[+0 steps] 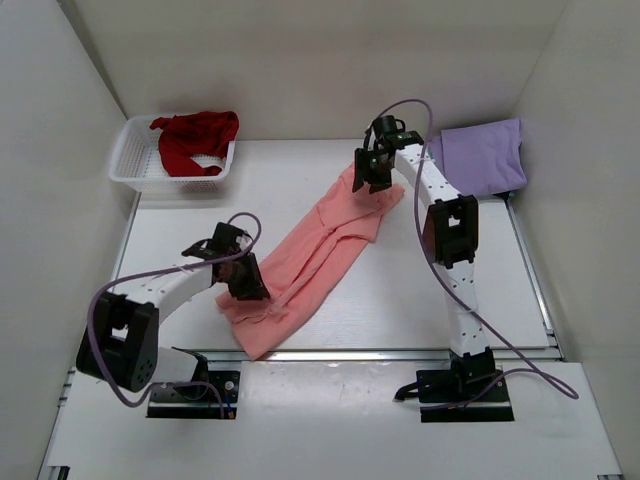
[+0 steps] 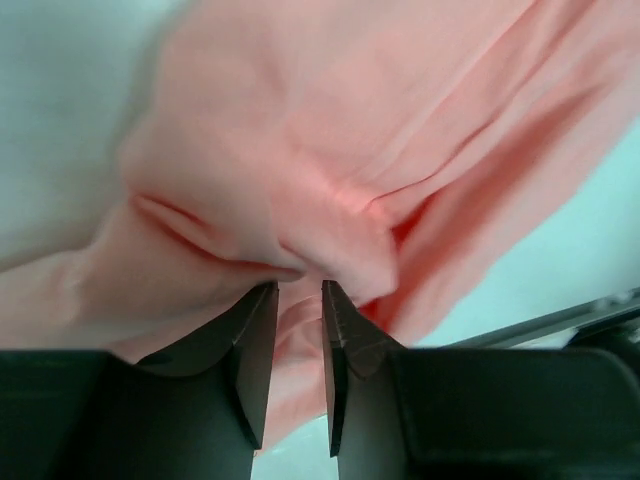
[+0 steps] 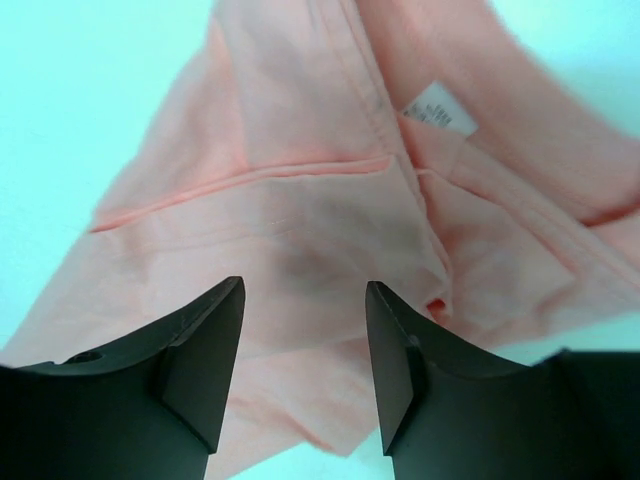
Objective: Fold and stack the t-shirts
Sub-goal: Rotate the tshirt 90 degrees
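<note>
Left gripper (image 2: 300,290) sits at the near end of the salmon-pink t-shirt (image 1: 320,250), jaws a narrow gap apart at a bunched fold; whether they pinch it cannot be told. Right gripper (image 3: 305,285) hangs over the far end, jaws spread, nothing between them. The shirt lies diagonally across the table (image 1: 500,270). The dark red t-shirt (image 1: 195,140) lies in the white basket (image 1: 130,165); the lavender t-shirt (image 1: 480,155) lies far right.

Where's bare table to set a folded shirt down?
Free: far strip between white basket and right pincer; near patch between salmon t-shirt and right arm. Crowded: centre diagonal, left pincer at the shirt's near end.
</note>
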You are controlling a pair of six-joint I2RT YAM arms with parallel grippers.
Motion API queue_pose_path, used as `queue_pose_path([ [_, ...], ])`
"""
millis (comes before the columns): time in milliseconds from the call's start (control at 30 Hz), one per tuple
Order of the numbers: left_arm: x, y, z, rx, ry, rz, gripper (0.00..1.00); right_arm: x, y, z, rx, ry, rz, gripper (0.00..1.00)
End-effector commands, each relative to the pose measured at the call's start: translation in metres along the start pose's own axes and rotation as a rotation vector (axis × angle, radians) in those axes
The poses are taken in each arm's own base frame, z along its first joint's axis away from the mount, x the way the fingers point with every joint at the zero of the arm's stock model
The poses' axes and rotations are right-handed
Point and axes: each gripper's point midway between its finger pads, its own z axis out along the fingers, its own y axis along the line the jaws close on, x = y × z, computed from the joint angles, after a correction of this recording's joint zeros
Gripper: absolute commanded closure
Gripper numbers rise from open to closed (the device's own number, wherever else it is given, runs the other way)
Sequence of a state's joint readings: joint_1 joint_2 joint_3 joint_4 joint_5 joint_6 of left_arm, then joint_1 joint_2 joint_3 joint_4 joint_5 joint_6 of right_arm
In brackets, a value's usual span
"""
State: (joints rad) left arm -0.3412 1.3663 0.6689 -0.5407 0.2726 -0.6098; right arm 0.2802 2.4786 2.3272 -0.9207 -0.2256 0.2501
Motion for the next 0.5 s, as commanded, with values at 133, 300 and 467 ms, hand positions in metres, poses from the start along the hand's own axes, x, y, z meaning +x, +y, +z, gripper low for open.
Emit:
queue_pose_path([
  [133, -0.094, -0.033, -0.07, 0.093, -0.35, -0.042, 0.62, -0.045, 0.029, -0.135, 0.022, -0.231, -0.074, 0.5],
  [300, -0.146, -0.082, -0.068, 0.22, -0.423, 0.051, 0.63, 0.049, 0.064, -0.133, -0.113, -0.133, -0.093, 0.73],
  [467, -0.19, -0.132, -0.019, 0.346, -0.37, 0.141, 0.64, 0.138, 0.13, -0.131, -0.428, -0.075, -0.089, 0.94],
])
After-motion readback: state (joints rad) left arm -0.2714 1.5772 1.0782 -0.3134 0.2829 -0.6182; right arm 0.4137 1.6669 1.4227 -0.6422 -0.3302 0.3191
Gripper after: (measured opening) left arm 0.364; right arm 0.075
